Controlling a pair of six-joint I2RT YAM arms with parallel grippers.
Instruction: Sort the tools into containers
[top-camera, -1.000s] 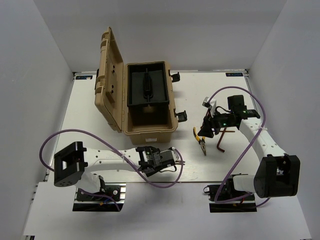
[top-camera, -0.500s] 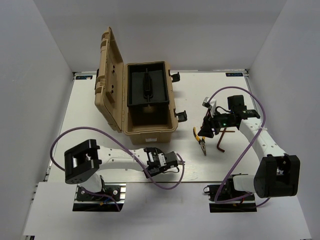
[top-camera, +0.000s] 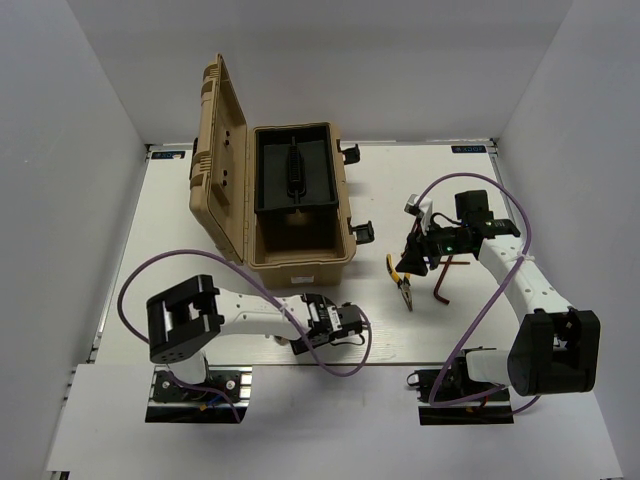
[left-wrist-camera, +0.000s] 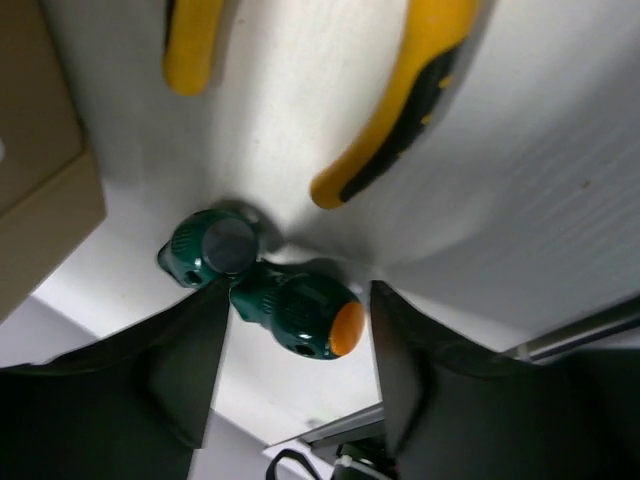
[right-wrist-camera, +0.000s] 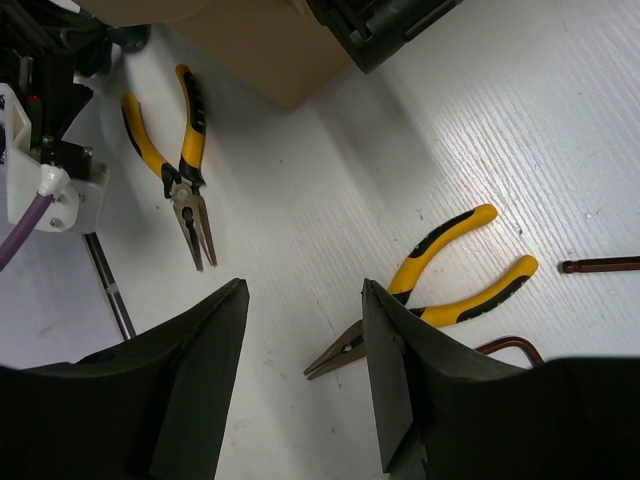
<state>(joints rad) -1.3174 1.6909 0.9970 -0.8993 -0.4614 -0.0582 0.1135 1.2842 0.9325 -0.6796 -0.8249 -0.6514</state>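
Near edge: my left pincer stands open and empty, low over the tabletop, fingers astride only the orange-ended one of the two green screwdrivers, which lie touching. Closing here, I judge, may catch the orange-ended one, or pinch its rounded handle so it squirts out and rolls; the first pliers lie just beyond, near enough to get nudged. Farther right, my right pincer hovers open and empty by the second pliers and the hex keys; farthest, the open tan case. Count: two screwdrivers, two pliers, two hex keys, one case, no tool inside that I can see.
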